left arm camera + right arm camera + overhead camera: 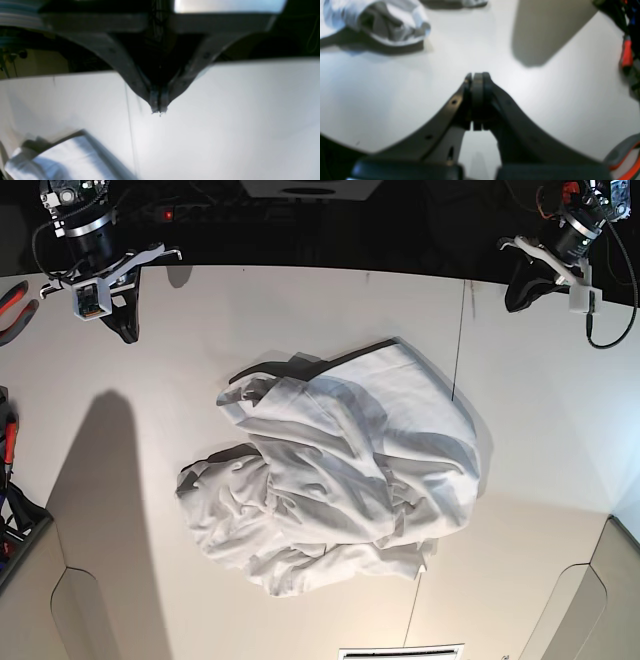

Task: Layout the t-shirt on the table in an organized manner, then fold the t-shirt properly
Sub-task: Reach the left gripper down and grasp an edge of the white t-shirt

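You've got soft, matt white cloth in the t-shirt (340,470), heavily wrinkled, a smooth white table (250,310) with a faint sheen, dull dark plastic-looking fingers on the left end effector (158,110) and right end effector (477,76).

t-shirt (340,470): plain white | table (540,430): white, beige corners

Overhead view sharp and evenly bright; the wide smooth white tabletop (250,310) carries a long soft shadow at left, and the crumpled plain white t-shirt (340,470) casts dark edges at its upper side. Both wrist views are blurred, with glare mid-tabletop and curved edges.
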Motion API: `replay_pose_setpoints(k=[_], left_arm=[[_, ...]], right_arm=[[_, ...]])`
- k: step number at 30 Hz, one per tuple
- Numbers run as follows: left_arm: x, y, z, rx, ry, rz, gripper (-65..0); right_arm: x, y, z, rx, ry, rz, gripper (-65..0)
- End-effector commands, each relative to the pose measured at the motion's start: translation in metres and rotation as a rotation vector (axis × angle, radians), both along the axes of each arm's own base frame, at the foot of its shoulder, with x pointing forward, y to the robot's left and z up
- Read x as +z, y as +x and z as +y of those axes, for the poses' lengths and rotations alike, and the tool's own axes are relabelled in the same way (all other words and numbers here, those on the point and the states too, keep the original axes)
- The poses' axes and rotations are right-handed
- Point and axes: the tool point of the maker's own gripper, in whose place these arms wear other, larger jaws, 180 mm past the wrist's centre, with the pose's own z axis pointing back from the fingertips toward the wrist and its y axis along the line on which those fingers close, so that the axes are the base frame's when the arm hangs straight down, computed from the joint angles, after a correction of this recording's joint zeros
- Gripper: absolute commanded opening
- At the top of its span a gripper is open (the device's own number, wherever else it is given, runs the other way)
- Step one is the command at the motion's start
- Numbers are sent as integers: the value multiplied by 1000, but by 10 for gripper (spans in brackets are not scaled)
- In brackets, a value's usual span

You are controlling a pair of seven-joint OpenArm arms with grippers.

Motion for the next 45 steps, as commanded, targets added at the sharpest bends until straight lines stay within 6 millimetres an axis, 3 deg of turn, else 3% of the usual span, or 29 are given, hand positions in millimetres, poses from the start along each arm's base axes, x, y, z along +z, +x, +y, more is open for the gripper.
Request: replay_pose_setpoints(k=[1, 7, 14, 17, 19, 25, 31, 36, 45], left_arm=[[12, 13, -1, -14, -8, -51, -650], [20, 51, -40, -111, -53, -120, -650], [28, 88, -108, -319, -60, -179, -650], [32, 100, -137, -418, -46, -205, -443], [35, 106, -154, -478, -33, -221, -365], [38, 111, -189, -587, -6, -245, -362], [32, 101, -222, -659, -1, -243, -354], [35, 98, -252, -712, -7, -263, -323], [37, 124, -277, -743, 217, -335, -323]], right_arm=[[12, 10, -1, 2, -4, -47, -650], [23, 45, -3, -13, -16, -79, -650], [25, 63, 11, -61, 44, -89, -502], [26, 66, 20, -79, 79, -95, -380], [27, 70, 21, -93, 88, -105, -304], [19, 89, -12, -234, 41, -83, -300], [-18, 100, -36, -324, 49, -8, -301], [-38, 109, -40, -343, 55, 36, -301], [-34, 119, -36, -344, 72, 20, -301]])
